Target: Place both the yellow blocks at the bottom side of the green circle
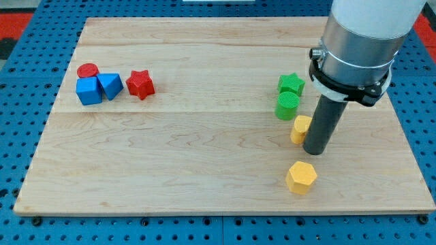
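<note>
The green circle [287,106] lies at the view's right centre, just below a green star [291,84]. One yellow block [300,128] sits just below and right of the green circle, partly hidden by my rod. A yellow hexagon [300,177] lies further toward the view's bottom. My tip [315,151] rests on the board right beside the upper yellow block, on its right, and above the yellow hexagon.
At the view's upper left sit a red circle [87,70], a blue cube [88,90], a blue triangle [110,86] and a red star [140,84]. The wooden board [204,150] ends in an edge near the view's bottom; blue pegboard surrounds it.
</note>
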Action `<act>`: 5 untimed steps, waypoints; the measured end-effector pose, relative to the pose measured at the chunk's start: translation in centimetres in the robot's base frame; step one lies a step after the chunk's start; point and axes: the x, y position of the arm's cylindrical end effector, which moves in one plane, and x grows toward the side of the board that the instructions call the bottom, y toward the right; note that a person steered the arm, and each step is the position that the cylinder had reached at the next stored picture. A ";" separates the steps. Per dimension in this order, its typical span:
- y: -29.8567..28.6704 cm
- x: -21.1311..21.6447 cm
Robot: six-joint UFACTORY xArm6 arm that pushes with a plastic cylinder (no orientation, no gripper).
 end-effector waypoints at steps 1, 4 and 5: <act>2.6 -0.6; 6.0 7.2; 2.6 9.4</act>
